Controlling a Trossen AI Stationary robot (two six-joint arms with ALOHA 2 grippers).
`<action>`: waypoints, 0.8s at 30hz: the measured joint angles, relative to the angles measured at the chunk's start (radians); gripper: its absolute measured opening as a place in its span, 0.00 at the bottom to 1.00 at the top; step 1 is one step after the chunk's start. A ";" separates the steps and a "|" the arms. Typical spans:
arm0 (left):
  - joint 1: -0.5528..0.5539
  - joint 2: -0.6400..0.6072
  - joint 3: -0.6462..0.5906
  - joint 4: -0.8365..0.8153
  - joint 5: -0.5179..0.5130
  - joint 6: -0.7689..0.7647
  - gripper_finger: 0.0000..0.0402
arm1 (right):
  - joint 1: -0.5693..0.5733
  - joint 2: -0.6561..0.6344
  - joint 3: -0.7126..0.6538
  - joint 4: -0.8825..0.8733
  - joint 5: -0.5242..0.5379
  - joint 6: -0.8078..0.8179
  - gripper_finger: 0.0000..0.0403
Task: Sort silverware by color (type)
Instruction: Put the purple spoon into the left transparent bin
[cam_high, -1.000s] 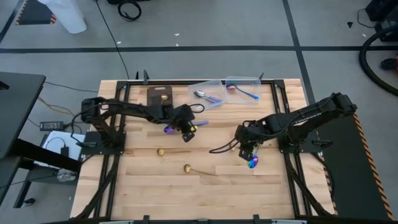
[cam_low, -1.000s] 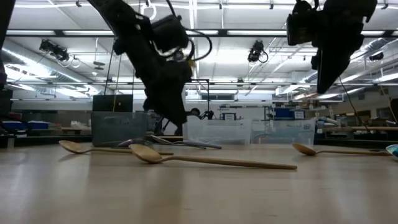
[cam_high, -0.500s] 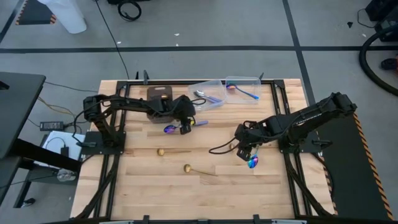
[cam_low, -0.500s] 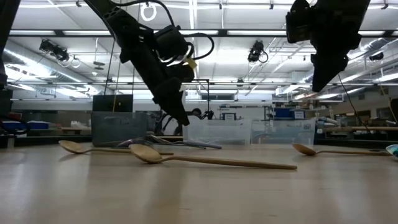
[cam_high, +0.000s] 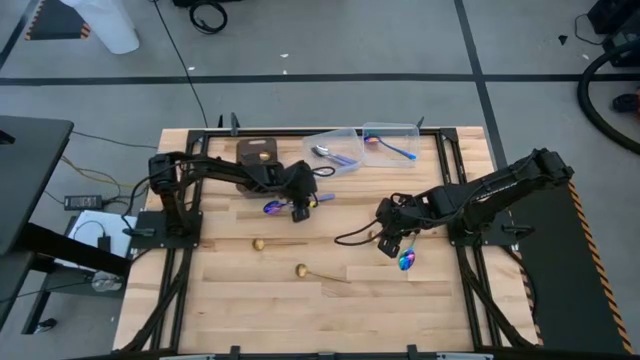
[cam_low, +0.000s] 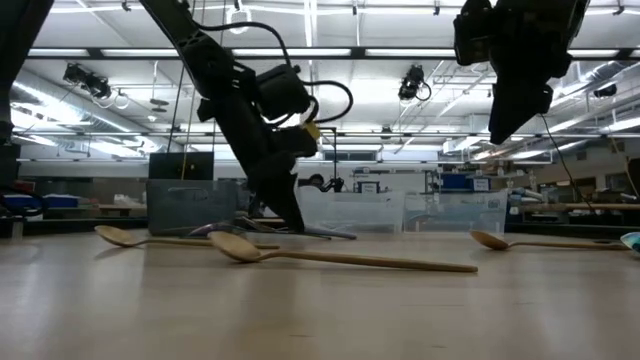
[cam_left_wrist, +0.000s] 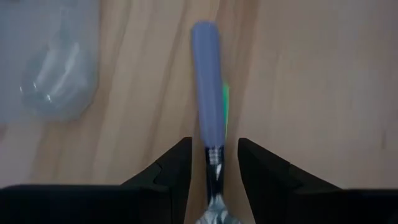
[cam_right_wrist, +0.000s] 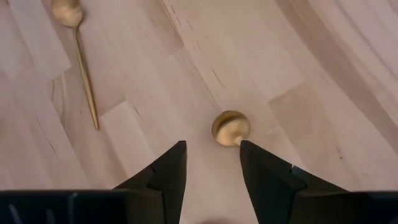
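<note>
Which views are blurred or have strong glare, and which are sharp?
Low view: bright ceiling lights give glare and leave both arms as dark silhouettes; the nearest gold spoon is fairly sharp. Left wrist view: the iridescent spoon between the fingers is soft and out of focus. Right wrist view: sharp wood grain, and a small gold spoon bowl. High view: even light, no glare.

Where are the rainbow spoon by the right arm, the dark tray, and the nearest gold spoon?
rainbow spoon (cam_high: 405, 261): high view, on its bowl.
dark tray (cam_high: 256, 151): high view, on its bare surface.
nearest gold spoon (cam_low: 235, 246): low view, on its bowl.
</note>
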 joint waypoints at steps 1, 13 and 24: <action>0.000 0.007 0.000 0.001 -0.001 0.001 0.35 | 0.000 0.000 0.000 0.001 -0.002 0.003 0.40; -0.001 0.012 0.000 -0.014 -0.002 0.000 0.22 | 0.000 0.000 0.000 0.009 -0.006 0.011 0.40; -0.001 0.011 0.001 -0.030 -0.002 0.000 0.12 | 0.000 0.000 0.000 0.016 -0.006 0.018 0.40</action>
